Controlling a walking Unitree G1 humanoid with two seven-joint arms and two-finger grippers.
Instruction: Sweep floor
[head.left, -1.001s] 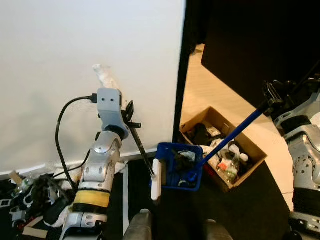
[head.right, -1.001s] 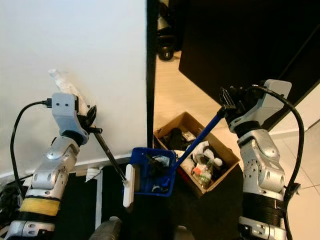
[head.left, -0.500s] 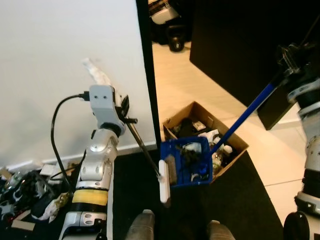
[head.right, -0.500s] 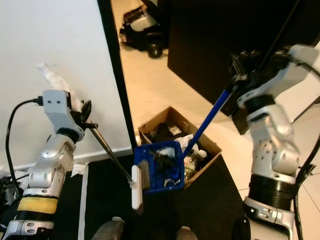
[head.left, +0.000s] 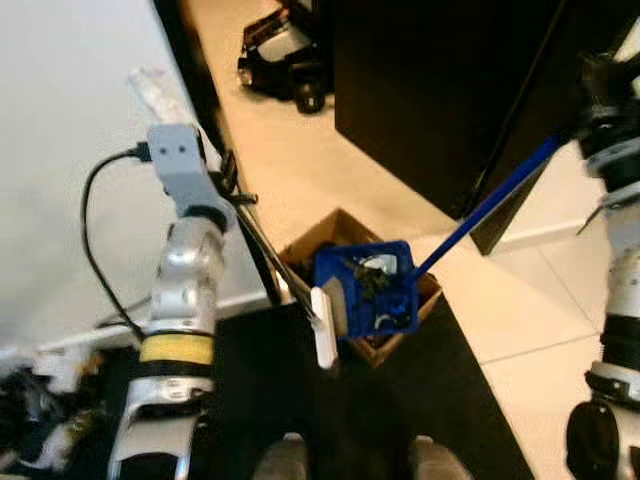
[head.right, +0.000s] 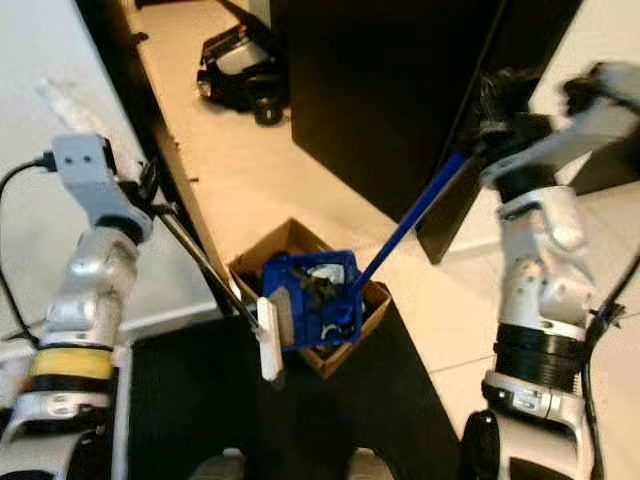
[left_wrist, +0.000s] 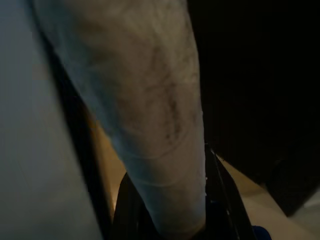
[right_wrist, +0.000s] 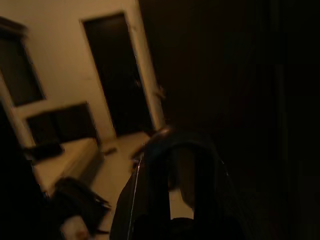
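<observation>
My left gripper (head.left: 230, 188) is shut on the thin black handle of a brush, and its white head (head.left: 324, 338) hangs against the dustpan's near side. In the left wrist view a white-wrapped handle end (left_wrist: 155, 130) sits between the fingers. My right gripper (head.right: 498, 108), raised high on the right, is shut on the long blue handle (head.left: 488, 208) of a blue dustpan (head.left: 370, 298). The pan holds dark debris and hangs over an open cardboard box (head.right: 288, 236) of rubbish.
A black mat (head.left: 400, 420) lies under my feet (head.left: 285, 460). A white wall (head.left: 60, 200) with a dark edge stands on the left, with clutter (head.left: 40, 400) at its foot. A dark cabinet (head.left: 430, 90) rises behind the box. A black wheeled device (head.left: 285, 55) sits on the tan floor.
The camera has swung right. The dustpan, earlier beside the box's left edge, now hangs over the box, and my right arm has risen with its handle.
</observation>
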